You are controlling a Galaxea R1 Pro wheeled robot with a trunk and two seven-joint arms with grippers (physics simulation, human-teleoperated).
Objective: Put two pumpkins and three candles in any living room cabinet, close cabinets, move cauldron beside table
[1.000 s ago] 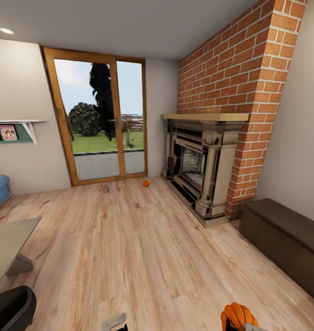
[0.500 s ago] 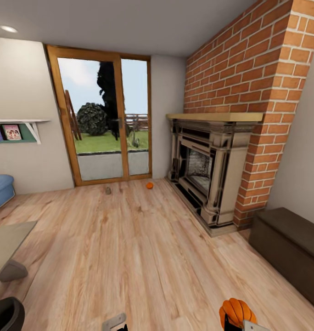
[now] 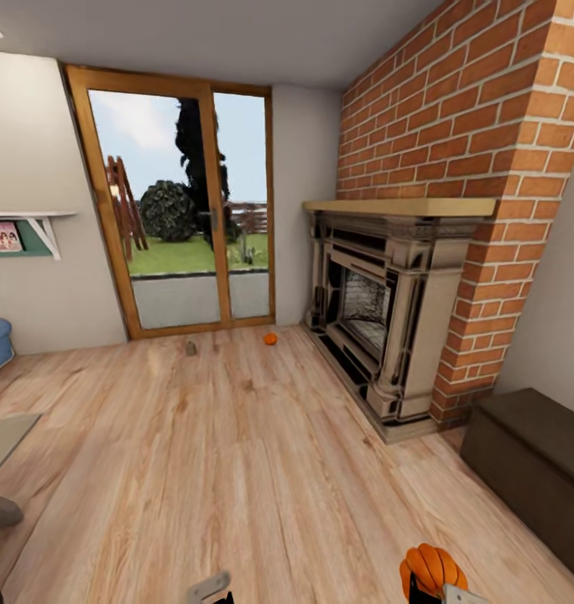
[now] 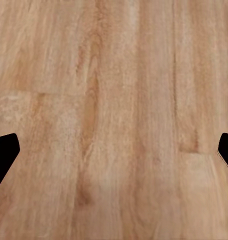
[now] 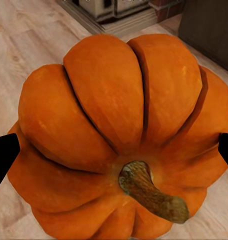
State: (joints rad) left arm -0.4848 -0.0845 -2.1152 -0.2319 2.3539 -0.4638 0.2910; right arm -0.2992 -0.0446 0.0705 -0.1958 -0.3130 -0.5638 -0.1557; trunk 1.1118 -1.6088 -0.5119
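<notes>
A living room seen from the robot's head. At 5 o'clock, at the bottom edge, the right claw (image 3: 431, 591) holds a ribbed orange pumpkin (image 3: 433, 569). Seen from the right wrist, that pumpkin (image 5: 119, 140) sits between the two dark fingertips (image 5: 4, 152), its curled stem facing the camera. The left claw (image 4: 114, 150) hangs over bare wooden floor (image 3: 237, 470), its tips spread wide with nothing between them.

A second pumpkin (image 3: 270, 339) lies far off on the floor at 12 o'clock, just in front of the glass patio door (image 3: 182, 201). A small grey object (image 3: 190, 347) lies to its left, at about 11 o'clock; it is too small to tell whether it is a candle. A brick fireplace (image 3: 388, 319) stands at 2 o'clock. The long, low dark cabinet (image 3: 530, 470) sits against the wall at 4 o'clock, its fronts closed.

Compared with a second ago, the whole view has shifted: the cabinet sits lower and further right, the fireplace looks larger, and the table and dark round object at the lower left have slid almost out of frame. This is the robot moving, not the objects. It suggests the carried pumpkin is being brought forward past the cabinet, toward the fireplace and patio door.
</notes>
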